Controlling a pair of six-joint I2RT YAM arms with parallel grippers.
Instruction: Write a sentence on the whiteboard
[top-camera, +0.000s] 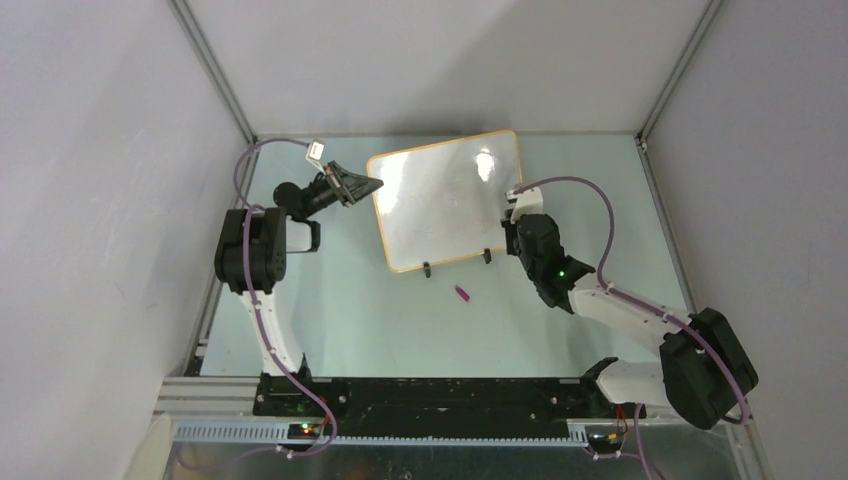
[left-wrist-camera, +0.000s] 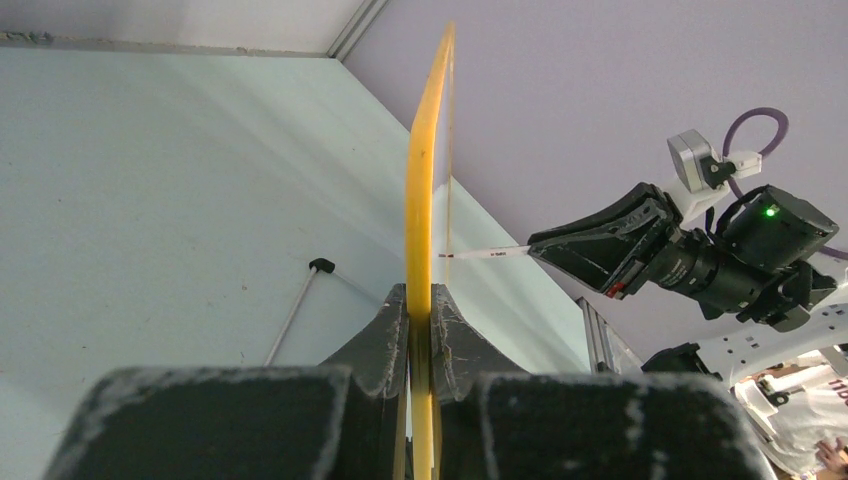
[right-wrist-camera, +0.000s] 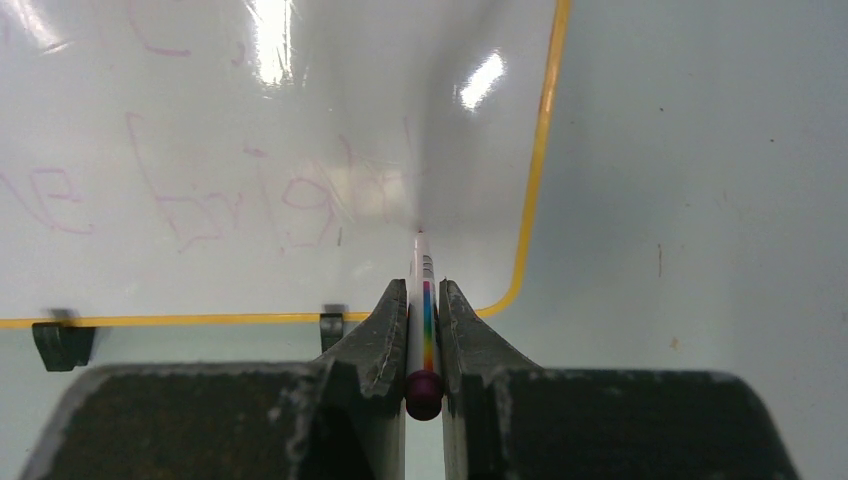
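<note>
Partway: faint pink words (right-wrist-camera: 250, 195) already on the whiteboard (top-camera: 445, 200); the sentence looks unfinished.
Left hand (left-wrist-camera: 420, 300) pinches the board's yellow edge, steadying it on the counter (top-camera: 350, 320); right hand (right-wrist-camera: 423, 292) pinches the marker (right-wrist-camera: 421, 250), tip at the lower-right writing area.

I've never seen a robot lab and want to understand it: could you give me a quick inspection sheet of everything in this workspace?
Surface: pale green table, no spills seen.
Job's things: whiteboard, orange-framed, propped on two black feet, faint pink writing on it; marker, tip at the board's face.
Clutter: one small purple piece near the feet, perhaps a marker cap.
Hands: left hand shut on the whiteboard's edge; right hand shut on the marker.
Cables: a purple cable looping along each arm.
Surroundings: plain grey walls with metal framing; a person partly seen beyond the right arm.
</note>
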